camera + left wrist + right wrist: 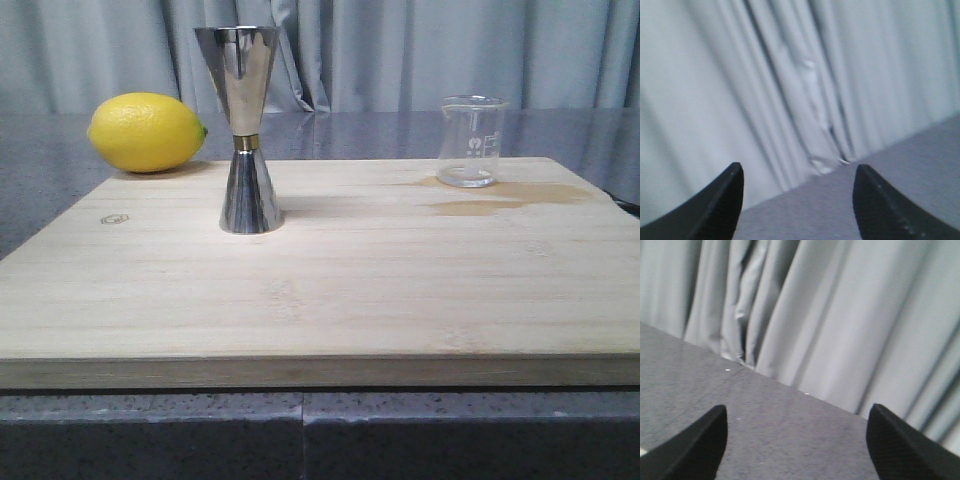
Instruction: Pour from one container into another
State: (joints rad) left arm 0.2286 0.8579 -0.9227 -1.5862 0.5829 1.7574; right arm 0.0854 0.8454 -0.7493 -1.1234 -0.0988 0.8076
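Front view: a wooden board (320, 290) lies on a grey speckled counter (40, 190), curtain (420, 50) behind. The steel jigger (246, 130) stands upright on its smaller cone, toward the board's far left, well in from the left edge. The glass beaker (470, 142) stands upright close to the far edge, right of centre, well apart from the jigger. Whether the beaker holds liquid cannot be told; it looks clear through most of its height. A damp-looking darker patch (500, 195) marks the wood around and beside its base. A lemon (146, 132) rests on the board's far left corner, not part of the pour. No arm shows here. Judgement: both vessels stand upright with open board between them, probably so a gripper can approach each from its own side; the pour has not begun.

Left wrist view: the left gripper (797, 200) has its two dark fingertips (722, 200) spread wide, nothing between them. It faces curtain and bare counter only; neither vessel is visible.

Right wrist view: the right gripper (797, 445) likewise has its fingertips (900, 445) spread apart and empty, aimed at counter and curtain. Judgement: the right arm is nearer the beaker, so it likely takes the pick.
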